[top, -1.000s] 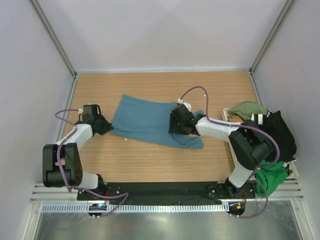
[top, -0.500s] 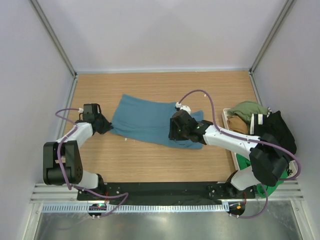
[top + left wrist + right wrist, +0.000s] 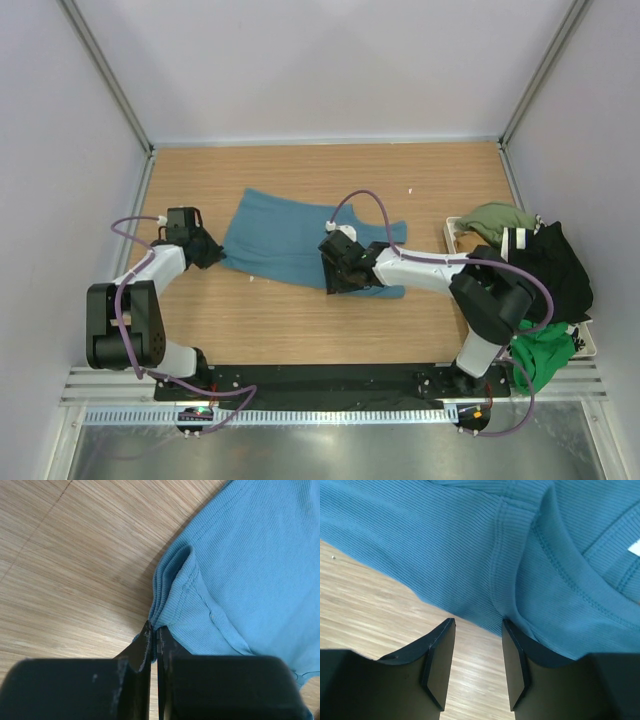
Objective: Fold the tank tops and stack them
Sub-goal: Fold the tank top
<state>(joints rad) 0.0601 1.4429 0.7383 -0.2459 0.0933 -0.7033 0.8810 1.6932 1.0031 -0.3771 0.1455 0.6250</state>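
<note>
Teal tank top (image 3: 285, 240) lies spread mid table (image 3: 300, 330), well apart from the other tank tops heaped at the right edge (olive top (image 3: 495, 217), black top (image 3: 555, 265), green top (image 3: 540, 358)). Long axis runs approx. left-right, tilted a bit toward the near edge at the right end. Hem end points left. Neck/strap end points right, since the right wrist view shows the neckline seam and a label corner. Left claw (image 3: 212, 252) is clamped on the bunched hem corner, jaws nearly touching w/ several rib layers pinched between them (image 3: 154, 630). Right claw (image 3: 336, 276) sits low at the near edge by the neckline, jaws parted to a moderate gap, nothing gripped; the cloth edge lies just ahead of the tips (image 3: 478, 625). Handling est.: thin ribbed knit, light, limp, stretchy. It will prob. sag and crease if lifted at one pt, and drag rather than slide on wood. Best holds are likely stitched edges (hem, neck binding), two corners at once, to keep the fold line straight.
</note>
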